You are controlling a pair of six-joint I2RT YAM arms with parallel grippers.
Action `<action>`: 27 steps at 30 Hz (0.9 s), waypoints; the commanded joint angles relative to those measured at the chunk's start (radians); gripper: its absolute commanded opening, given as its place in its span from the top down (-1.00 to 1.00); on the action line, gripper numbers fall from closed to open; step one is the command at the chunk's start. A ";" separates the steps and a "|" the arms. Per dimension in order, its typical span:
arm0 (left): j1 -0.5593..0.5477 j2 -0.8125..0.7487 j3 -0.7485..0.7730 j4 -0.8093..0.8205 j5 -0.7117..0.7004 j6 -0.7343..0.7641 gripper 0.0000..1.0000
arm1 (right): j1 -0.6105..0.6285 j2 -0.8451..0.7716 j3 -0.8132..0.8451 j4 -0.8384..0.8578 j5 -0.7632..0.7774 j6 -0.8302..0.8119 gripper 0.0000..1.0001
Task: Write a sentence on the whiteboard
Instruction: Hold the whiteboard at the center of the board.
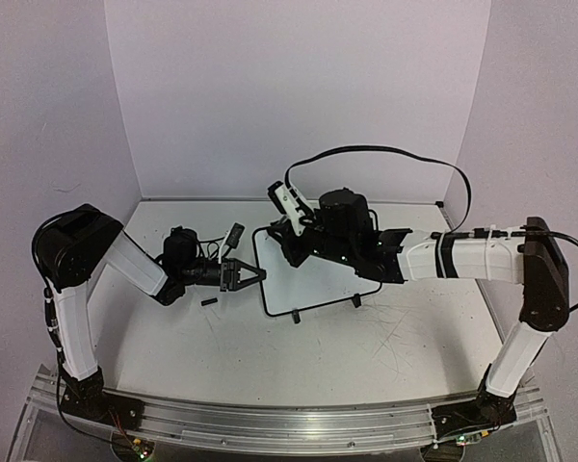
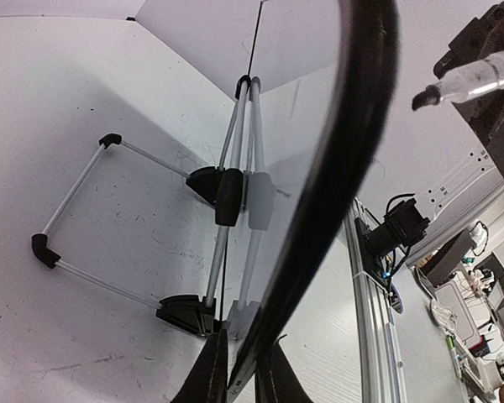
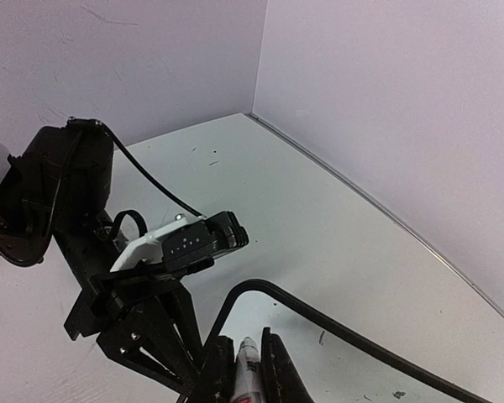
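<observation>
Left wrist: left hand (image 2: 244, 374) pinches the whiteboard (image 2: 365, 126) (right hand (image 3: 245, 346) grips marker (image 3: 247, 374)).

The left arm (image 1: 135, 262) and right arm (image 1: 472, 258) wear white shells, black joints, and a looping black cable (image 1: 385, 150).

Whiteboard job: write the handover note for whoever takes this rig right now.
Left pincer: closed on the left edge of the whiteboard, apparently to steady it.
Right pincer: shut on the marker, held over the board's far left corner; tip contact can't be seen.
Done: board gripped, marker in hand.
Left: the whole sentence. No lettering shows on the visible board, though the right arm hides its far part.
</observation>
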 commanded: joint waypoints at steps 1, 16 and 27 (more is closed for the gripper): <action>-0.001 -0.007 -0.003 0.043 -0.006 0.061 0.80 | 0.000 0.000 0.018 0.052 0.018 0.003 1.00; -0.003 -0.043 -0.063 0.043 -0.089 0.143 1.00 | 0.006 0.041 0.056 0.054 0.023 0.002 1.00; -0.038 -0.069 -0.062 0.002 -0.159 0.213 1.00 | 0.009 0.057 0.068 0.057 0.007 0.000 1.00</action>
